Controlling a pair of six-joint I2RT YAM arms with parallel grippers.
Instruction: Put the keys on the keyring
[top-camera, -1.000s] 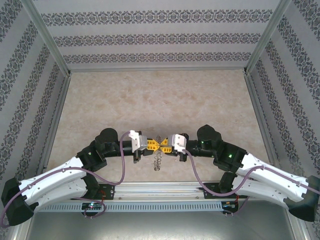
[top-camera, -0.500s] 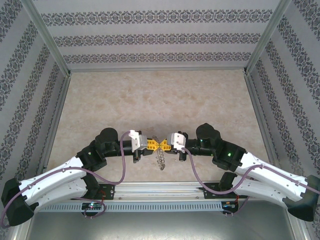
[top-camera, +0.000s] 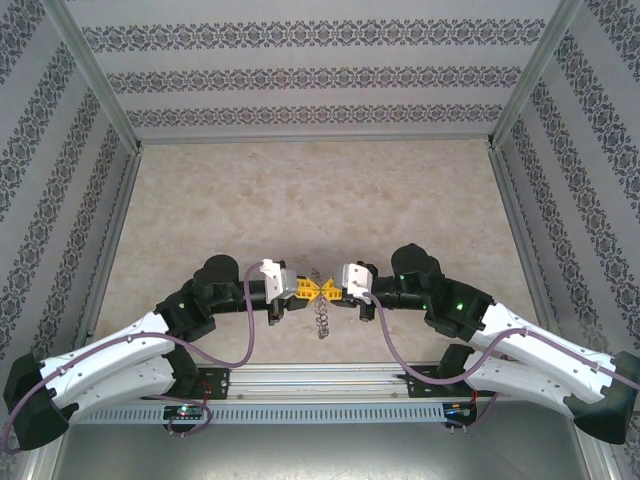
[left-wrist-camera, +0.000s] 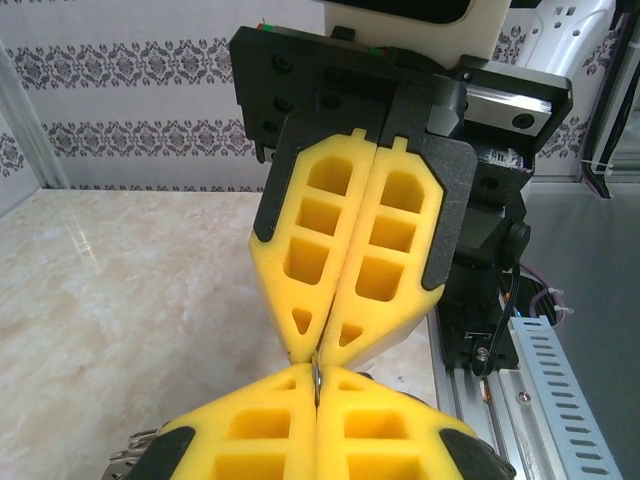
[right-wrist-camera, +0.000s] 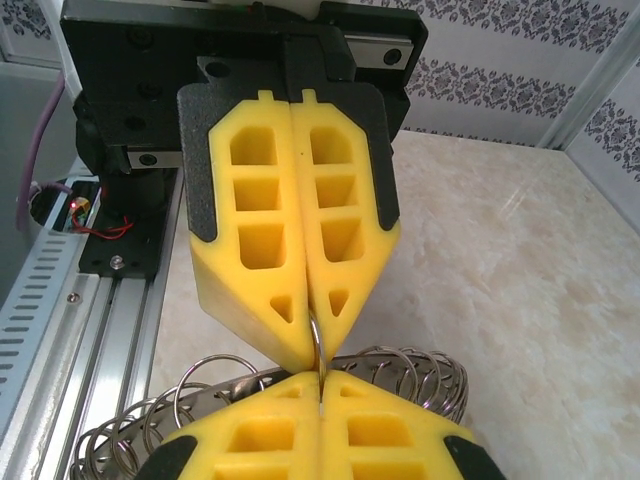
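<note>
L hand (left-wrist-camera: 315, 385) shut, yellow tips nose-to-nose w/ R hand (right-wrist-camera: 321, 385), also shut. Both pinch one thin wire loop on rim of keyring (right-wrist-camera: 400, 372). Rest of ring just below tips, over tabletop (top-camera: 320, 200); contact w/ it unclear.

The left gripper (top-camera: 306, 290) and right gripper (top-camera: 328, 290) are bright yellow foam backed by black plates. The keyring (right-wrist-camera: 400, 372) is shiny silver-grey wire. The table (top-camera: 300, 200) is cream with faint beige marbling. The walls (top-camera: 300, 75) are white, banded with grey damask motifs. The arms (top-camera: 110, 360) have white shells over black joints, and their cables (top-camera: 243, 335) are mauve.
</note>
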